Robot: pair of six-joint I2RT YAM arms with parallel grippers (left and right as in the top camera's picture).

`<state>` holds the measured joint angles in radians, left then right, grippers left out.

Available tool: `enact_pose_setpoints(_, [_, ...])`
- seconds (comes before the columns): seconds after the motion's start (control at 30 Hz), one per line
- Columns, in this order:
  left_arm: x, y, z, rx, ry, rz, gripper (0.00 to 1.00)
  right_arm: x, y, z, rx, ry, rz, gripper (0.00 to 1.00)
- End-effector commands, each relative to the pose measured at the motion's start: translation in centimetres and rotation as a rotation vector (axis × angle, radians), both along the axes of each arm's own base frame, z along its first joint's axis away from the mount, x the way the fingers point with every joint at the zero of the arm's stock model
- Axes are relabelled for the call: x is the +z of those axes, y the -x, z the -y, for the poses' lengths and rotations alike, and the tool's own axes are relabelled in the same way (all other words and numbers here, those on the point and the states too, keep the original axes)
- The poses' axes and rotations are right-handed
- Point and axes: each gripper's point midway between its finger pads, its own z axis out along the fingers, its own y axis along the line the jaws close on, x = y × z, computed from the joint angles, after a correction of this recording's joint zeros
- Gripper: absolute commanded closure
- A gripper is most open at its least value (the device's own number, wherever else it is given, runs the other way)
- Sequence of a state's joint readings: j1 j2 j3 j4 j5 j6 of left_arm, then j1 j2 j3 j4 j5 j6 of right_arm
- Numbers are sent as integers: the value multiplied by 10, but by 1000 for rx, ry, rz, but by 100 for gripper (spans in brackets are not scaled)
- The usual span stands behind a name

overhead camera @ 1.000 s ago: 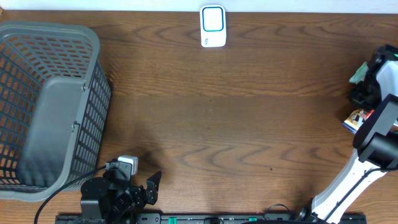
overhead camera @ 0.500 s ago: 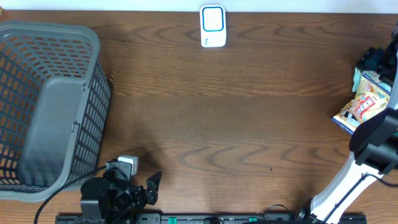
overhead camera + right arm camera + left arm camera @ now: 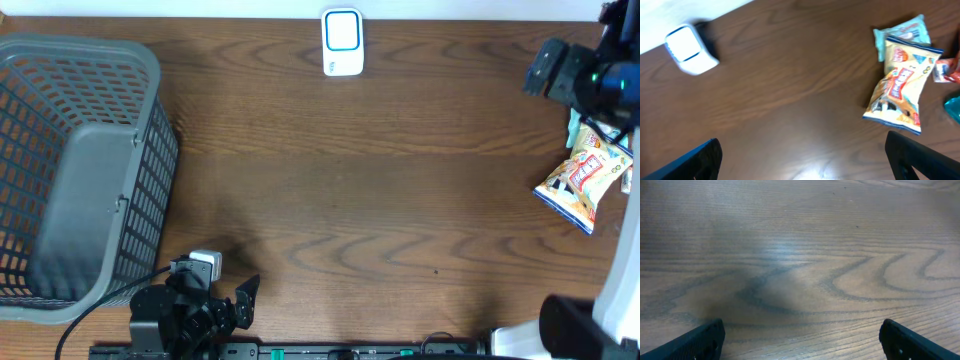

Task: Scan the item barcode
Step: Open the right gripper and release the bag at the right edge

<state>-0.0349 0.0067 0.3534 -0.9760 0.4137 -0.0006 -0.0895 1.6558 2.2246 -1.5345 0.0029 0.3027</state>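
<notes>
A yellow-and-white snack bag [image 3: 581,181] lies flat on the table near the right edge, also seen in the right wrist view [image 3: 897,95]. The white scanner with a blue face [image 3: 342,42] stands at the back centre, and shows at the upper left of the right wrist view [image 3: 690,49]. My right gripper [image 3: 556,74] hovers open behind and left of the bag, nothing between its fingers [image 3: 805,160]. My left gripper [image 3: 238,305] rests open at the front left over bare wood [image 3: 802,342]. No barcode is readable.
A large grey mesh basket [image 3: 150,75] fills the left side. A teal packet [image 3: 902,34] lies just behind the snack bag, with a red item [image 3: 947,71] and a teal item [image 3: 954,107] at the right edge.
The right gripper has opened and let go of the snack bag, which now lies on the table. The right arm has lifted and swung toward the back. The left arm has not moved.
</notes>
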Motion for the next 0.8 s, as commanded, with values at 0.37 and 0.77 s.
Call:
enact_pose_setpoints(0.37, [-1, 2, 2, -10, 6, -10, 1, 15, 33, -22, 84, 16, 2, 1])
enact_pose_setpoints(0.77, [-1, 2, 2, -10, 6, -10, 2, 60, 6, -45, 182, 44, 246, 1])
